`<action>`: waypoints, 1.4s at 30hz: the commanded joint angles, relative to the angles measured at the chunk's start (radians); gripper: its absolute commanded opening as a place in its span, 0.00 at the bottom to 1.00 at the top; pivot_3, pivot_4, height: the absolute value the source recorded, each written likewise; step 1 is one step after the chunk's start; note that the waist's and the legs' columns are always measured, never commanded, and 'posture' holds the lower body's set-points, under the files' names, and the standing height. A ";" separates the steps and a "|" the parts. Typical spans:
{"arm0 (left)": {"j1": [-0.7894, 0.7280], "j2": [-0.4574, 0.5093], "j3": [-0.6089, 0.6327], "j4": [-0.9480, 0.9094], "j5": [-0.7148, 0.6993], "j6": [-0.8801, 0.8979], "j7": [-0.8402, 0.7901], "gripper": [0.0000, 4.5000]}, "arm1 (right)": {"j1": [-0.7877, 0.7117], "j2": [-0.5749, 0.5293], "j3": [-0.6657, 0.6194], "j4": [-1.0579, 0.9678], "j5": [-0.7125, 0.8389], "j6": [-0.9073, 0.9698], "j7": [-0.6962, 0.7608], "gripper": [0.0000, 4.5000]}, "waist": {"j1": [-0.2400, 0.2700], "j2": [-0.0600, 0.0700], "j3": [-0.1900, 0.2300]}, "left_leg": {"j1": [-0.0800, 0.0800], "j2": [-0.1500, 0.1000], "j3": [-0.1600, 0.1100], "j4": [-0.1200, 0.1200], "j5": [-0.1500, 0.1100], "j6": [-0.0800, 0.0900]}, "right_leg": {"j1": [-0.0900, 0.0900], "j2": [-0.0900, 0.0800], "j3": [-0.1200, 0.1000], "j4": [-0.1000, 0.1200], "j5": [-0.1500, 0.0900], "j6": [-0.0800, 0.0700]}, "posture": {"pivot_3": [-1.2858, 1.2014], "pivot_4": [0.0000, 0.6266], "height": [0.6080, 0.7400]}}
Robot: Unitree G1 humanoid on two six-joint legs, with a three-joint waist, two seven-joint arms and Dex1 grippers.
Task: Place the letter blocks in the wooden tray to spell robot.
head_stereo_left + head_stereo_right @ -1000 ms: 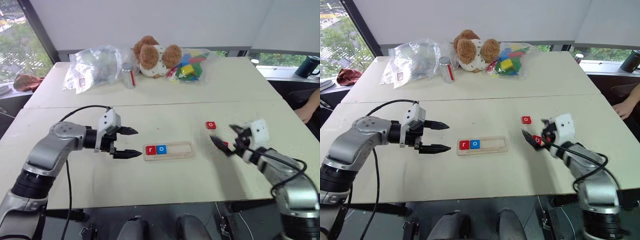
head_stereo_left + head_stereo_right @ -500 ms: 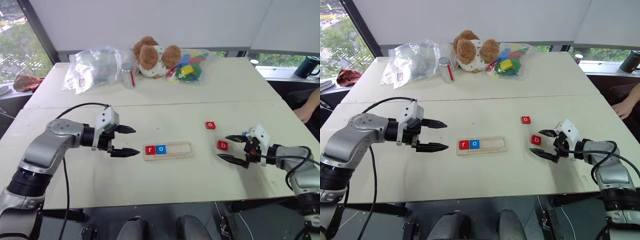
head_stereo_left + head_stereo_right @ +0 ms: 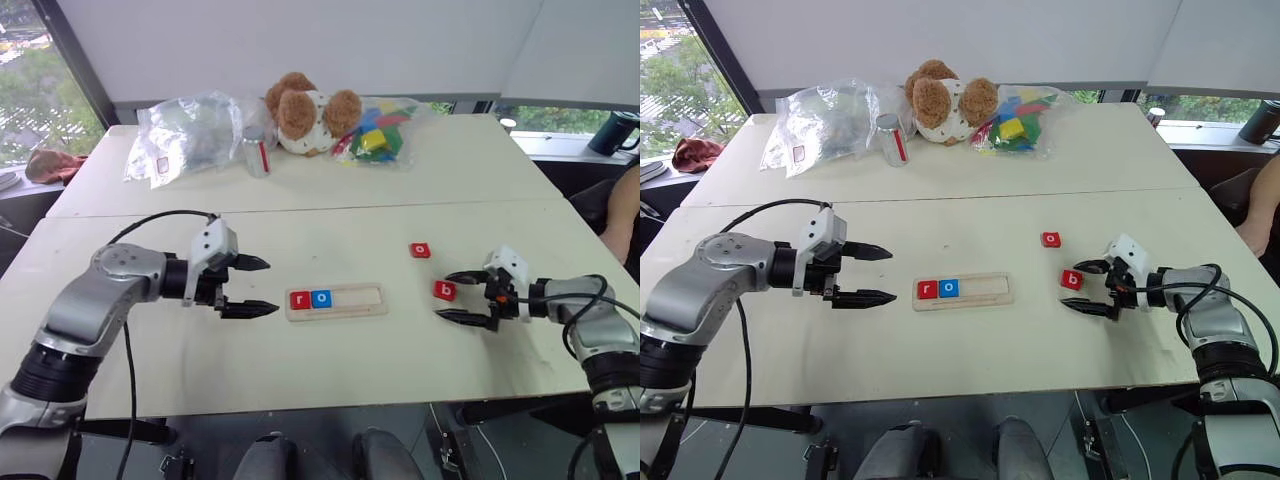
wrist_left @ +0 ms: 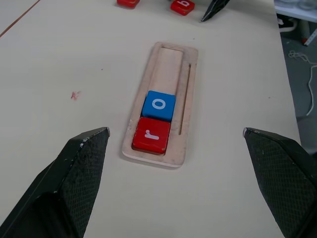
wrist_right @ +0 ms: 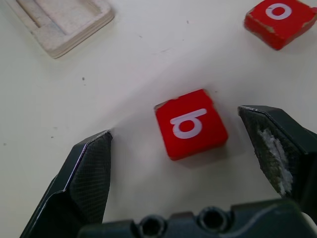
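Pale tabletop [image 3: 330, 240]: wooden tray [image 3: 336, 300] two-fifths filled, third letter being approached.

Red "r" block [image 3: 300, 300] and blue "o" block [image 3: 321, 298] sit in the tray; red "b" block [image 5: 191, 123] lies between the spread, empty fingers of the right gripper [image 3: 464, 296], red "o" block [image 3: 421, 250] beyond. Left gripper [image 3: 252, 287] faces the tray end, fingers open. No "t" is visible; three slots remain.

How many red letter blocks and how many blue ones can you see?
Red: 3, the r, the b and an o
Blue: 1, the o in the tray
Total: 4
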 commanded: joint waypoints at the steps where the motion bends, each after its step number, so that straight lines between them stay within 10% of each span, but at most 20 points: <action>1: 0.002 0.019 0.044 -0.032 -0.013 0.000 0.008 1.00 | -0.048 0.000 -0.005 0.055 -0.011 -0.041 -0.001 0.69 | 0.000 0.000 0.000 | 0.000 0.000 0.000 0.000 0.000 0.000 | 0.000 0.000 0.000 0.000 0.000 0.000 | 0.52 0.24 1.00; 5: 0.011 0.032 0.046 -0.023 0.003 -0.010 0.013 1.00 | -0.067 0.007 -0.002 0.085 -0.013 -0.063 0.016 0.26 | -0.001 0.000 0.000 | 0.000 0.000 0.000 0.000 0.000 0.000 | 0.000 0.000 0.000 0.000 0.000 0.000 | 0.52 0.24 1.00; 16: 0.066 0.093 0.055 0.036 0.060 -0.080 -0.001 1.00 | -0.171 0.078 0.170 -0.356 0.004 0.219 0.117 0.26 | -0.009 0.001 0.001 | -0.001 0.000 0.000 -0.001 0.000 -0.001 | -0.004 -0.001 0.000 0.003 0.000 0.000 | 0.52 0.24 1.00; 42: 0.155 0.062 0.063 -0.042 0.046 -0.071 0.071 1.00 | -0.292 0.241 0.383 -0.333 -0.167 0.221 0.079 0.26 | -0.003 0.001 0.001 | -0.014 -0.003 -0.001 0.000 0.003 -0.006 | -0.015 -0.003 -0.003 0.002 0.000 0.000 | 0.52 0.24 1.00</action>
